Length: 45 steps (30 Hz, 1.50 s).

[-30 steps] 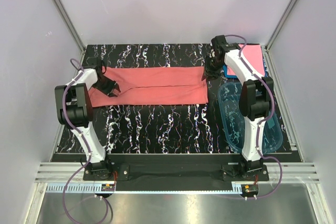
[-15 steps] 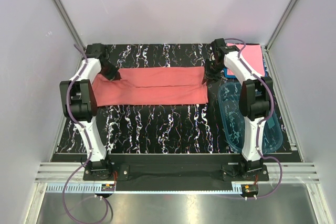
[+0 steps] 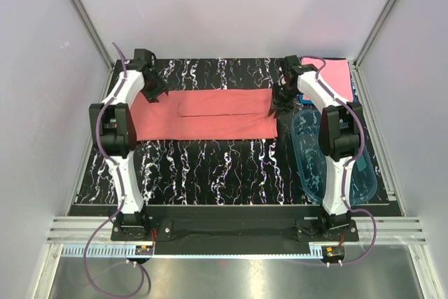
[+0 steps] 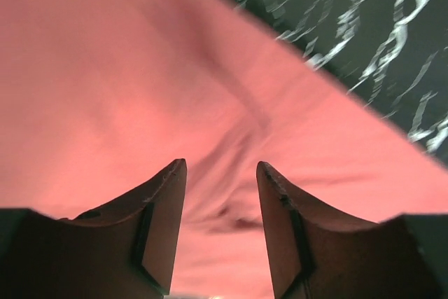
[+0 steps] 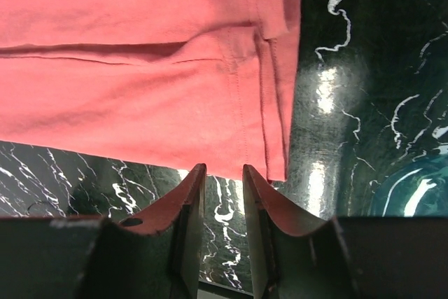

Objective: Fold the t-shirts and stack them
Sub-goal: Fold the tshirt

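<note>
A coral-red t-shirt (image 3: 210, 113) lies folded into a long flat strip across the far half of the black marbled table (image 3: 210, 166). My left gripper (image 3: 157, 93) hovers at the strip's far left corner. In the left wrist view the gripper (image 4: 220, 166) is open over rumpled coral cloth (image 4: 140, 68), with nothing between the fingers. My right gripper (image 3: 277, 105) stands at the strip's right end. The right wrist view shows it (image 5: 222, 167) narrowly open, bare table in the gap, and the hemmed shirt edge (image 5: 238, 103) just beyond the tips.
A folded pink t-shirt (image 3: 334, 75) sits at the back right corner, with a blue edge (image 3: 354, 91) showing under it. A clear blue plastic tub (image 3: 329, 162) stands along the right side, close to the right arm; its rim (image 5: 413, 187) also appears in the right wrist view. Grey walls enclose the table.
My left gripper has travelled from the shirt's near left part to its far left corner, shut on the way and then opened. The shirt's left end now lies square. My right arm barely moved.
</note>
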{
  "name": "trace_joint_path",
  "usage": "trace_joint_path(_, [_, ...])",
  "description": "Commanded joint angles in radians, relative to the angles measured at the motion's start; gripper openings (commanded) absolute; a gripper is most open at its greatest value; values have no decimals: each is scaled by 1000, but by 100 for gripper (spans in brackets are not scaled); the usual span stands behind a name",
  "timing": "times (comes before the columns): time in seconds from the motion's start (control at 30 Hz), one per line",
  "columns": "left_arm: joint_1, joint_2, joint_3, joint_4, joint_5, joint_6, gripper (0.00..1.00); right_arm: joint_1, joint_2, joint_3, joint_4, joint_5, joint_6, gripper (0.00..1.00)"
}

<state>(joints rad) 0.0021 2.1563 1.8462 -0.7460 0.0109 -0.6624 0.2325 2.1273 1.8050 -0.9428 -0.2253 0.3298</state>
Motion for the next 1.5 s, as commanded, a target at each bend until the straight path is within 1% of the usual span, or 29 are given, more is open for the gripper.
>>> trace_joint_path(0.0, [7, -245, -149, 13, -130, 83, 50, 37, -9, 42, 33, -6, 9, 34])
trace_joint_path(0.07, [7, -303, -229, 8, -138, 84, 50, 56, 20, 80, 29, 10, -5, 35])
trace_joint_path(0.1, [9, -309, -286, -24, -153, 69, 50, 77, 60, 136, 4, 17, -12, 35])
trace_joint_path(0.17, [9, -314, -329, -53, -161, 43, 51, 94, 106, 207, -28, 35, -34, 42])
trace_joint_path(0.2, [7, -311, -353, -71, -151, 12, 53, 100, 130, 274, -49, 37, -44, 46])
trace_joint_path(0.23, [7, -309, -385, -78, -147, -8, 54, 119, 170, 305, -59, 35, -81, 55])
trace_joint_path(0.27, [7, -311, -398, -82, -141, -40, 57, 123, 190, 333, -63, 38, -104, 59])
trace_joint_path(0.33, [7, -322, -415, -76, -123, -77, 71, 136, 230, 387, -53, 34, -177, 65])
trace_joint_path(0.37, [7, -329, -415, -78, -126, -113, 73, 139, 240, 399, -48, 35, -204, 68])
trace_joint_path(0.4, [7, -332, -412, -79, -129, -130, 86, 142, 247, 405, -28, 43, -231, 70])
trace_joint_path(0.43, [7, -334, -406, -79, -135, -146, 87, 152, 249, 402, -16, 47, -298, 72])
trace_joint_path(0.5, [7, -331, -381, -99, -155, -198, 90, 157, 243, 375, 22, 49, -365, 83])
trace_joint_path(0.53, [7, -313, -371, -114, -164, -221, 99, 157, 237, 357, 42, 11, -412, 99])
trace_joint_path(0.6, [12, -282, -314, -160, -154, -278, 99, 163, 206, 283, 109, -17, -454, 100])
trace_joint_path(0.67, [12, -227, -269, -211, -144, -339, 99, 175, 192, 225, 151, -8, -521, 100])
trace_joint_path(0.73, [12, -190, -216, -254, -132, -394, 99, 186, 157, 171, 243, -14, -616, 99])
trace_joint_path(0.8, [22, -121, -142, -344, -103, -486, 99, 198, 155, 130, 301, -23, -685, 100])
trace_joint_path(0.83, [24, -93, -108, -387, -101, -518, 99, 197, 166, 142, 292, -26, -736, 100])
trace_joint_path(0.87, [24, -43, -76, -473, -101, -573, 99, 199, 178, 181, 280, -32, -751, 100])
trace_joint_path(0.93, [26, -1, 19, -530, -101, -609, 99, 199, 195, 197, 263, -52, -785, 100])
trace_joint_path(0.97, [26, 13, 39, -567, -109, -653, 99, 199, 198, 201, 272, -61, -788, 100])
trace_joint_path(1.03, [30, 33, 42, -579, -112, -701, 99, 205, 212, 211, 259, -72, -822, 100])
trace_joint_path(1.1, [39, 51, 38, -598, -92, -772, 99, 217, 218, 206, 257, -2, -830, 100])
trace_joint_path(1.23, [68, 125, 54, -621, -48, -810, 99, 218, 220, 149, 271, 3, -827, 100])
trace_joint_path(1.3, [73, 172, 100, -639, -39, -804, 99, 218, 233, 140, 260, -8, -818, 100])
trace_joint_path(1.33, [78, 187, 122, -641, -34, -774, 99, 218, 233, 137, 257, -11, -810, 100])
trace_joint_path(1.37, [78, 209, 187, -650, -38, -760, 99, 218, 238, 136, 250, -12, -796, 100])
trace_joint_path(1.43, [78, 259, 258, -667, -66, -731, 99, 222, 237, 129, 240, -5, -741, 100])
trace_joint_path(1.47, [78, 272, 283, -676, -80, -708, 99, 234, 229, 91, 248, 7, -727, 100])
